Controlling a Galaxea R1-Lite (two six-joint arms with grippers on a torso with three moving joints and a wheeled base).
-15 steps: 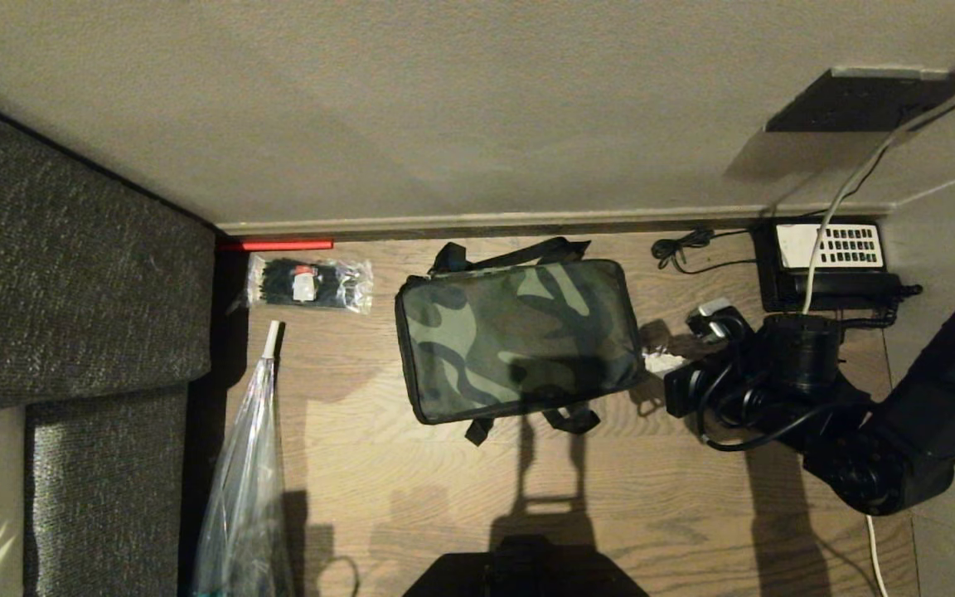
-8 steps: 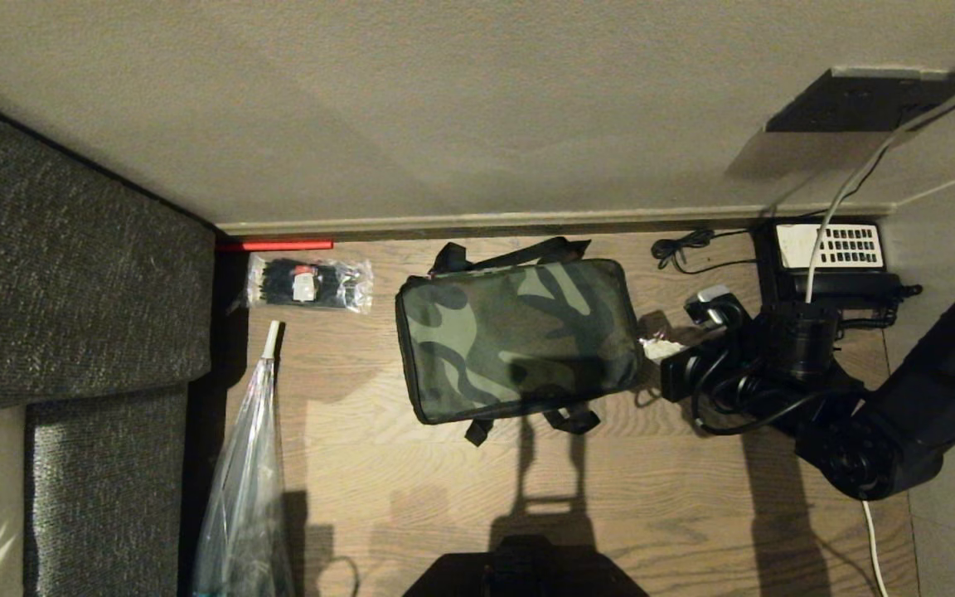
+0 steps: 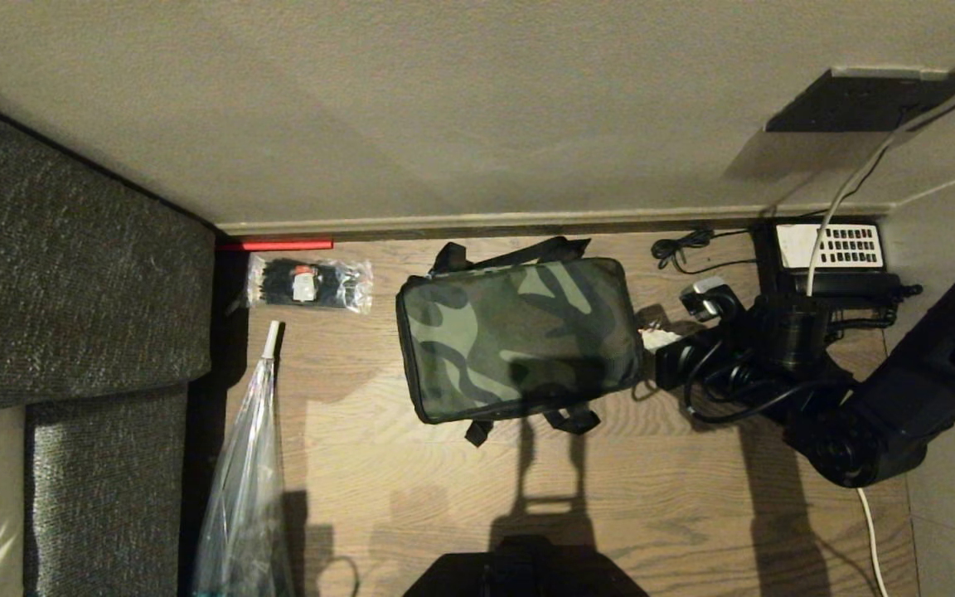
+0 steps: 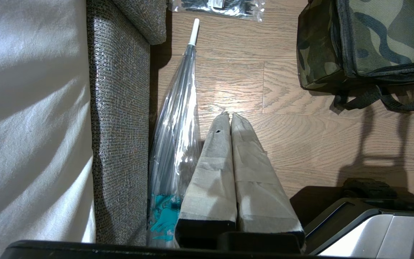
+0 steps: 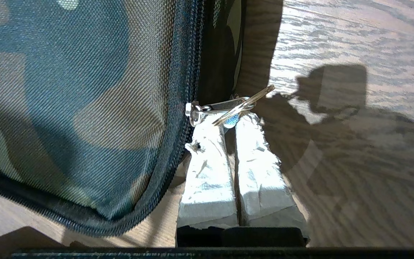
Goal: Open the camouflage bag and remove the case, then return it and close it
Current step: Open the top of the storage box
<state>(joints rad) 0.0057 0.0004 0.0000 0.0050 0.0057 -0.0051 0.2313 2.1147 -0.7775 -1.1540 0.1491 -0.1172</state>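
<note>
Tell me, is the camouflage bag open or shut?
Shut: the camouflage bag lies flat, though its zipper is partly undone along the edge.

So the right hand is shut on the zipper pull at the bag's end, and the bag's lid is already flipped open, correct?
Not quite. The right hand is shut on the zipper pull at the end of the camouflage bag, but the lid is not open: the head view shows the camouflage top lying flat and closed, with no lining or interior showing.

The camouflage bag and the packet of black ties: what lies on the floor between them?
Nothing: between the camouflage bag and the packet of black ties, the head view shows only bare wooden floor.
</note>
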